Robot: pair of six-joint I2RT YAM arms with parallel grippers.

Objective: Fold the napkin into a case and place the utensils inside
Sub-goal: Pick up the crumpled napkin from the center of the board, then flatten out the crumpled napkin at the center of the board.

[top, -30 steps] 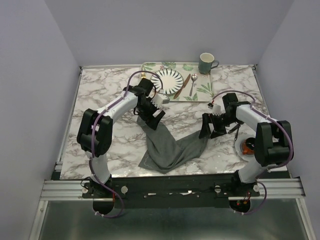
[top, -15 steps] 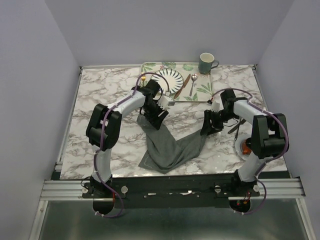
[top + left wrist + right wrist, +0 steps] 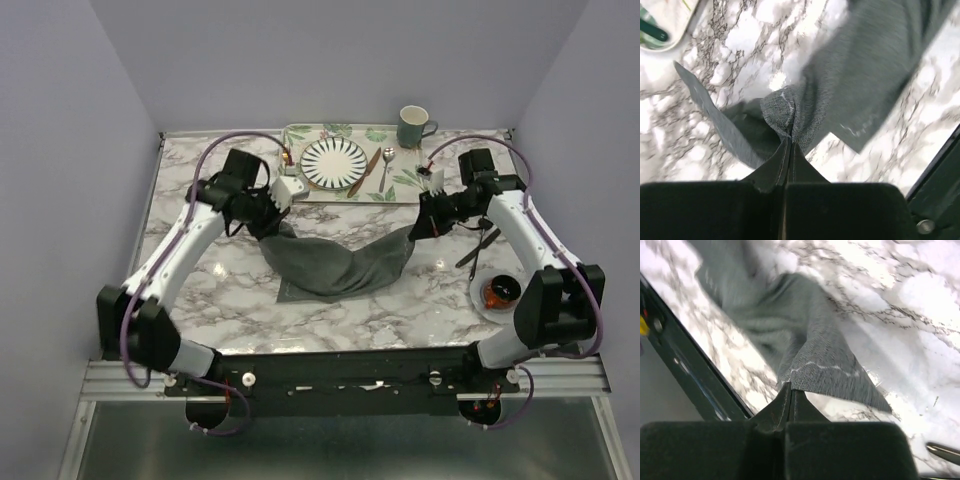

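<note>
The dark grey napkin [image 3: 335, 265] hangs in a sagging band between both arms, its lower edge resting on the marble table [image 3: 200, 290]. My left gripper [image 3: 262, 222] is shut on the napkin's left end [image 3: 782, 112]. My right gripper [image 3: 417, 229] is shut on the right end [image 3: 827, 372]. Each end bunches at closed fingertips, at the left gripper [image 3: 789, 142] and the right gripper [image 3: 790, 388]. The brownish knife [image 3: 364, 172] and silver spoon [image 3: 385, 168] lie on the leaf-patterned placemat [image 3: 405, 180] at the back. A gold fork tip [image 3: 286, 155] shows left of the striped plate [image 3: 334, 162].
A green mug [image 3: 413, 126] stands at the placemat's back right corner. A small white dish with a dark object [image 3: 500, 293] sits at the right edge, near a dark utensil [image 3: 478, 250]. The table's metal front rail [image 3: 340, 372] runs along the near side.
Both grippers closed on the napkin's ends, then lifted and drew apart, the left moving left, the right moving back. The cloth went from a crumpled V to a stretched band.
</note>
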